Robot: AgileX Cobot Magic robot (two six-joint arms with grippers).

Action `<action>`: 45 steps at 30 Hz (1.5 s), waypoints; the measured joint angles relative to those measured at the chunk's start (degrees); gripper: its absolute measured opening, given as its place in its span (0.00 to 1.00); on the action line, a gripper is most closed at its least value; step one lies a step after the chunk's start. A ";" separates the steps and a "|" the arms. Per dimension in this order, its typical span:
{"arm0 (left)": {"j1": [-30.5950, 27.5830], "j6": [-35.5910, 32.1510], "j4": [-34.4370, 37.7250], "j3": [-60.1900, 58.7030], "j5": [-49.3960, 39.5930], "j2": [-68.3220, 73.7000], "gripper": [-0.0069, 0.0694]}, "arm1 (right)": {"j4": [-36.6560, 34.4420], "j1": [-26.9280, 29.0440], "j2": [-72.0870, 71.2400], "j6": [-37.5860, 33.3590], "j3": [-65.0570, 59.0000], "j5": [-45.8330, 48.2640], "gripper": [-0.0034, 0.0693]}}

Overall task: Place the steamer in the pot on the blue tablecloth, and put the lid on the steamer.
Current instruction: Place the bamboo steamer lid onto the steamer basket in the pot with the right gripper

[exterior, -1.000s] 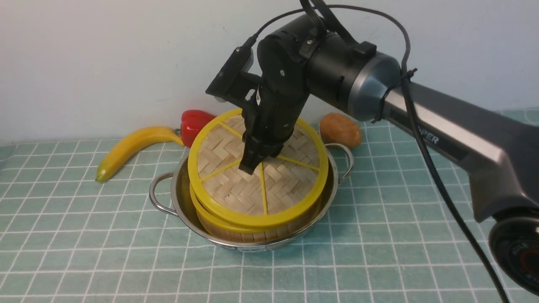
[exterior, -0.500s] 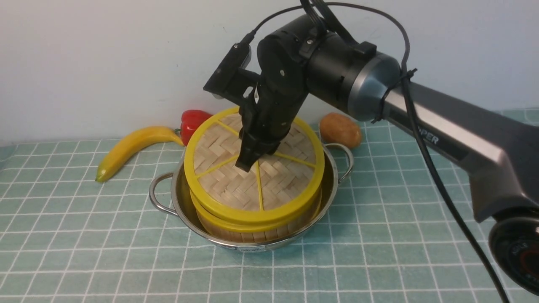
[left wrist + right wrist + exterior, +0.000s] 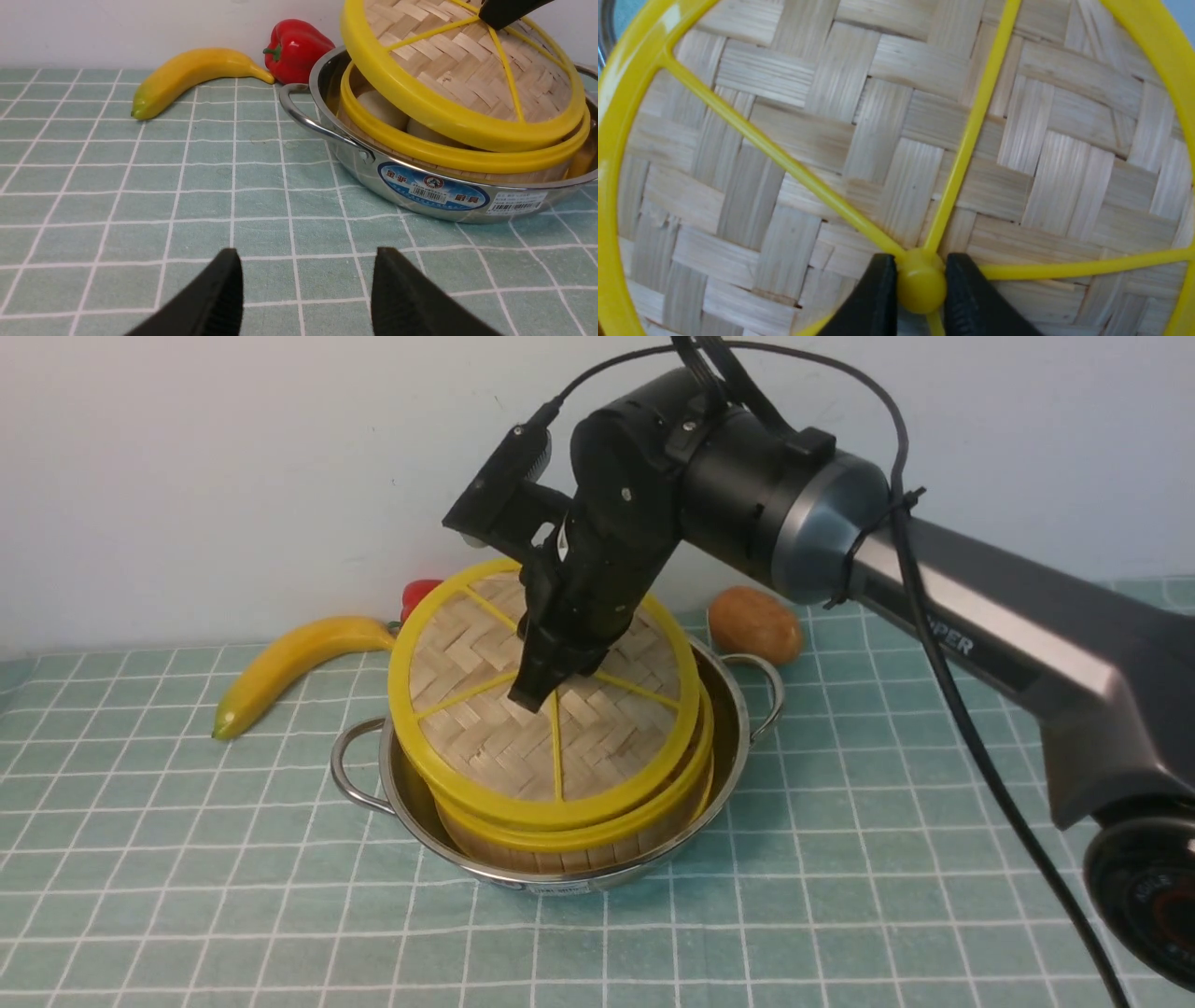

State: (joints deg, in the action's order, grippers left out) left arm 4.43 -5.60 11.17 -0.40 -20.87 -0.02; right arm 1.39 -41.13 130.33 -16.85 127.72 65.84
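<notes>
My right gripper [image 3: 920,269] is clamped on the small yellow centre knob [image 3: 921,293] of the flat round woven-bamboo lid with yellow rim and spokes [image 3: 467,728], one finger on each side. The lid hangs tilted from that grip. The edge toward my right arm rests on or just over the rim below, and the opposite edge is raised and overhangs.

Directly beneath sits the round bamboo steamer with yellow rims and slatted wall [image 3: 420,154], pale buns [image 3: 380,107] showing through the gap. It is already down inside the wide shiny steel pot with loop handles [image 3: 733,728] on the pale teal grid-lined tablecloth [image 3: 840,859]. So I judge the lidding step is in hand: next I must level the lid, centre it over the steamer, lower it until rim meets rim, then let go.

My left gripper [image 3: 306,261] waits apart from the pot, fingers spread and empty.

As for writing, my right forearm shows the letters "PER" [image 3: 948,639]. The pot wall carries a blue oval sticker with a barcode [image 3: 432,189] and a white barcode label [image 3: 514,205], both too small to read.
</notes>
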 joint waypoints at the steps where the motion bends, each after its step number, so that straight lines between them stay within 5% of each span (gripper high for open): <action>1: 0.00 0.00 0.00 0.00 0.00 0.00 0.56 | 0.63 0.00 0.00 0.00 0.00 0.00 0.25; 45: 0.00 0.00 0.00 0.00 0.00 0.00 0.56 | -0.19 0.00 0.60 -1.64 -0.05 0.18 0.25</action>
State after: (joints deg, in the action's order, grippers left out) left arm 4.43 -5.60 11.17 -0.40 -20.87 -0.02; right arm 1.20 -41.13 130.94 -18.49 127.67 66.02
